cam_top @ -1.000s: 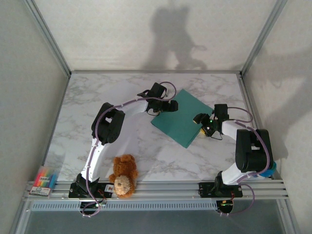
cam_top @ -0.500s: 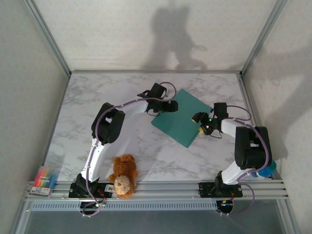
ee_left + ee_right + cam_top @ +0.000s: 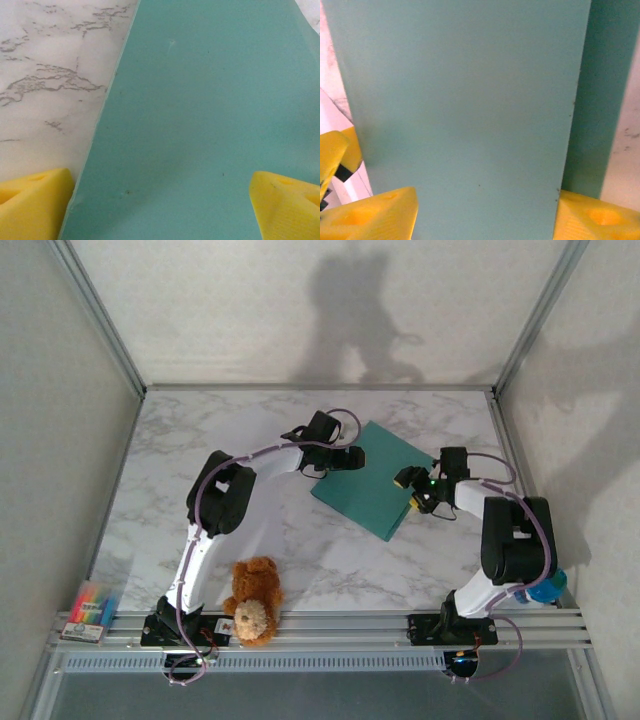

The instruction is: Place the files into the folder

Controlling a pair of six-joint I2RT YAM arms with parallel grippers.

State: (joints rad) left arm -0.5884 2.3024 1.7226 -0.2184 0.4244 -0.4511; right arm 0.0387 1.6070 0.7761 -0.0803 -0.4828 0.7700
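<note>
The teal folder [image 3: 375, 480] lies shut and flat, turned diagonally on the marble table [image 3: 190, 440]. The files are hidden. My left gripper [image 3: 350, 458] is at the folder's upper-left edge. In the left wrist view it [image 3: 161, 200] stands open, one yellow finger [image 3: 35, 200] over marble and the other [image 3: 287, 200] over the folder [image 3: 200, 125]. My right gripper [image 3: 408, 480] is at the folder's right side. In the right wrist view it [image 3: 485, 212] is open above the teal cover [image 3: 470, 100], with its right finger [image 3: 600, 217] at the cover's edge.
A brown teddy bear [image 3: 253, 600] sits at the near edge by the left arm's base. A pack of coloured markers [image 3: 92, 610] lies at the near-left corner on the rail. Walls enclose the table on three sides.
My right gripper has crept slightly up and left along the folder's right side. The left gripper and the folder have barely moved.
</note>
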